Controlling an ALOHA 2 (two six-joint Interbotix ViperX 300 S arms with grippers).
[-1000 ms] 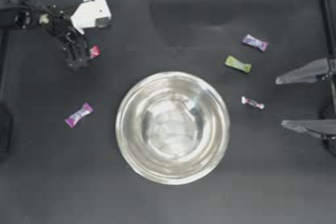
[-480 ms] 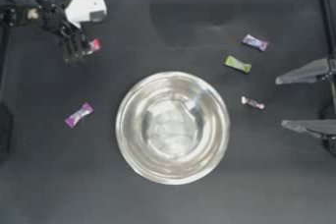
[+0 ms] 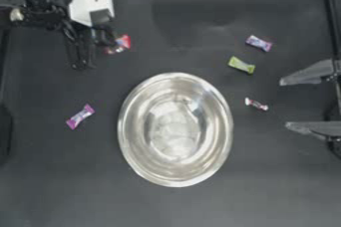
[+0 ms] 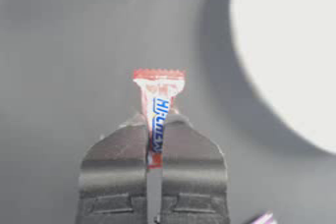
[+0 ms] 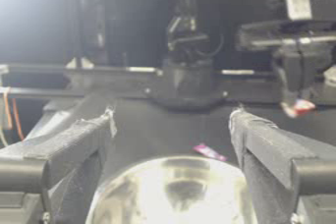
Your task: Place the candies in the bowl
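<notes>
Dark tabletop carries the silver bowl at its middle. Up toward the far left corner, the left gripper pinches the red-pink candy tight between its jaws, well apart from the bowl. Left of the bowl lies the magenta-purple candy; on its right lie the purple, lime green and red-white candies. At the right edge, the right gripper sits spread wide

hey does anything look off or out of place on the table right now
Nothing stands out. The bowl sits upright and empty mid-table. Four candies lie loose around it, none spilled or torn. The left gripper, up by the far left corner, pinches the red candy cleanly between its jaws. The right gripper waits open at the right edge.
</notes>
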